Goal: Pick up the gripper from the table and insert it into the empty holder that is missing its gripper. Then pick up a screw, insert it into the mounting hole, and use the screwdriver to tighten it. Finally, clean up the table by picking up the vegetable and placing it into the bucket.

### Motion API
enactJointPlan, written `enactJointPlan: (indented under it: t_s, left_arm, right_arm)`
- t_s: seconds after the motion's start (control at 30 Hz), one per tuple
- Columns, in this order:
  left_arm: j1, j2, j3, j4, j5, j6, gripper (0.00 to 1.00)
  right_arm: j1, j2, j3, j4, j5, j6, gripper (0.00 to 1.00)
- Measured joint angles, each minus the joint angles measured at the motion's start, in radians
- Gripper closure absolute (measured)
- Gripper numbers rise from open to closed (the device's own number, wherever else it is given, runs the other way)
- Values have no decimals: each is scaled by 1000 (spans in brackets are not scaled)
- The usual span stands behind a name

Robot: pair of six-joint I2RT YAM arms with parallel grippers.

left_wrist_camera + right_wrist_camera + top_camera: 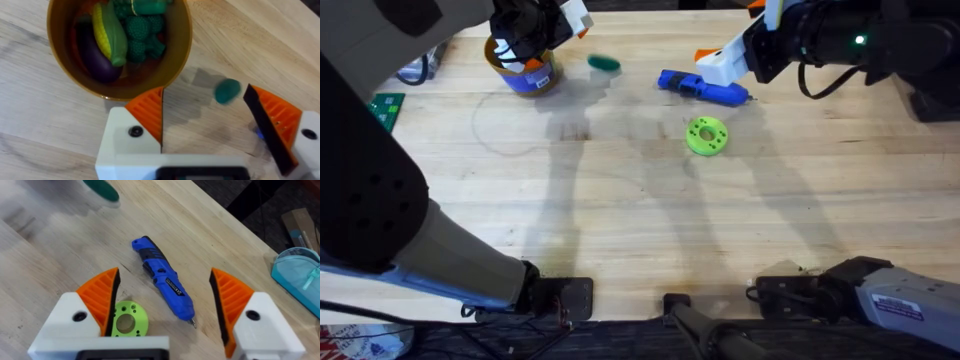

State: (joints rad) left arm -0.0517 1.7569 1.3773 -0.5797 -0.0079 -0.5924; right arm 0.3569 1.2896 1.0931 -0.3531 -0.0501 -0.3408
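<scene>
Both claws released: left claw [205,117] beside bucket [60,65] rim, vegetable [227,91] on open table.

This looks like a robotics lab or workshop bench rather than a home. A pale wooden worktop [620,200] carries a blue screwdriver [705,88], a lime-green printed disc [706,136] and, at the far left edge, a green circuit board [388,108]. Two arms are bolted along the near edge, with cables trailing off the bench.
</scene>
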Motion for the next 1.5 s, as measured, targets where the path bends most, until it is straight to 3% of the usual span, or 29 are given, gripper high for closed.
enactJointPlan:
  t_s: [0.23, 0.4, 0.43, 0.57, 0.7, 0.87, 1.07, 1.23, 1.5]
  left_arm:
    - [0, 3, 0, -3, 27, -2, 28]
    - [0, 5, 0, -3, 92, -2, 28]
    - [-2, 5, 0, -3, 134, -3, 19]
    - [-18, 5, 0, -3, 166, 21, 13]
    - [-63, 5, 0, -16, 170, 147, 12]
    - [-135, 9, 0, -33, 115, 377, 10]
    - [-125, 63, 0, -4, 69, 578, 10]
    - [-101, 120, 0, 36, 49, 657, 10]
    - [-82, 196, 0, 125, 35, 699, 23]
  right_arm:
    - [0, 0, 0, -20, 0, 0, 15]
    - [0, 0, 0, -24, 0, 0, 15]
    - [0, 0, 0, -28, 0, 0, 15]
    - [0, 0, 0, -28, 0, 0, 15]
    - [0, 0, 0, -29, 0, 0, 15]
    - [0, 0, 0, -29, 0, 0, 15]
    - [0, 0, 0, -29, 0, 0, 15]
    - [0, 0, 0, -29, 0, 0, 15]
    - [0, 0, 0, -29, 0, 0, 15]
